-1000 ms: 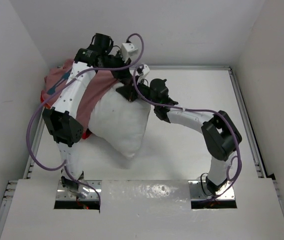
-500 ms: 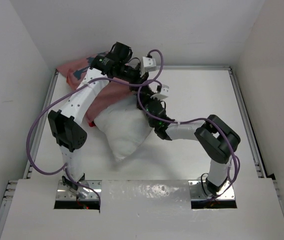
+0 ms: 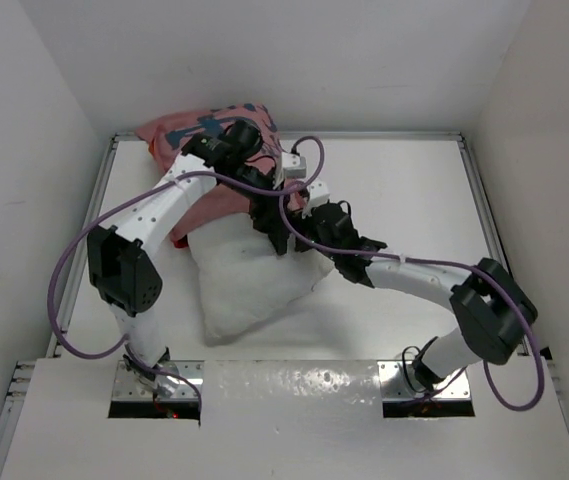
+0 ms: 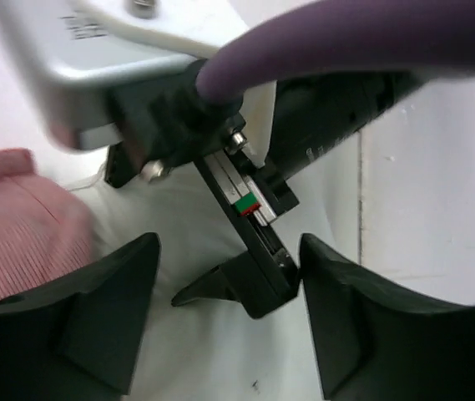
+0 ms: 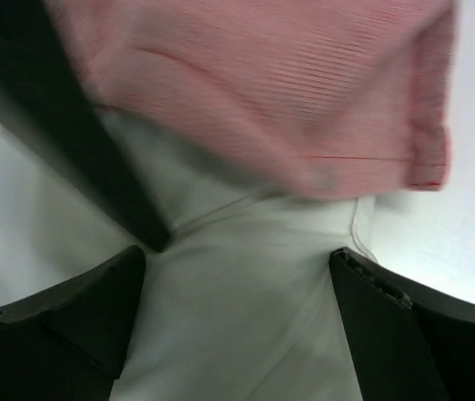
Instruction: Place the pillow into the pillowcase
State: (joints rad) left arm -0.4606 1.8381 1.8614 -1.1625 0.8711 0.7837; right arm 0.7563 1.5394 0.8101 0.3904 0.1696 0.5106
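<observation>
Pillow: the pillow (image 3: 249, 285) lies on the table (image 3: 404, 190) left of centre, with one corner pointing toward the arm bases. Its far end is covered by both wrists and by pink cloth.
Pillowcase: the pillowcase (image 3: 204, 128) is bunched at the far left corner, its red and dark blue print uppermost. Its faded pink inside drapes over the pillow's far-left edge. How far the pillow sits inside it cannot be told from above.
Left gripper: the left gripper (image 4: 229, 251) has its fingers spread wide over white pillow fabric and clamps nothing. Blurred pink cloth shows at the left of its view.
Right gripper: the right gripper (image 5: 237, 255) is likewise spread wide. White fabric bulges between its fingers and the pink hem hangs just beyond the tips (the stitched edge is smeared by blur).
Crowding: the wrists meet over the pillow's far end. A grey camera housing (image 4: 112, 67) and a purple cable (image 4: 346, 42) fill the top of the left wrist view.
Unclear: a dark slanted bar (image 5: 78, 150) crosses the left of the right wrist view, and which part it is cannot be made out.
</observation>
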